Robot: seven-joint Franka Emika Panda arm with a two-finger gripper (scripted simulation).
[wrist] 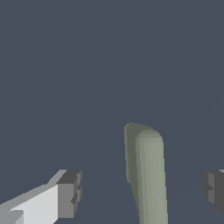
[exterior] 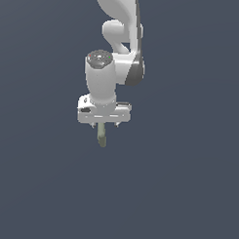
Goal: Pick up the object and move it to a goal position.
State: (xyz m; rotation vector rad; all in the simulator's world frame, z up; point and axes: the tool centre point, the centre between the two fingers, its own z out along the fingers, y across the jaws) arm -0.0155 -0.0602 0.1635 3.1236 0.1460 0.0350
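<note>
The object (exterior: pixel 101 135) is a small olive-green elongated block that sticks out just below the white hand of the arm in the exterior view. In the wrist view the object (wrist: pixel 148 175) lies flat between the two fingers, with its long axis running up the picture from the bottom edge. My gripper (exterior: pixel 104 124) (wrist: pixel 142 192) is open. One grey fingertip (wrist: pixel 70 194) and the other fingertip (wrist: pixel 214 189) sit wide apart, with a clear gap on each side of the block. Neither pad touches it.
A plain dark blue-grey floor (exterior: pixel 187 192) fills both views. The white arm (exterior: pixel 119 43) rises from the hand toward the top of the exterior view. No other objects show.
</note>
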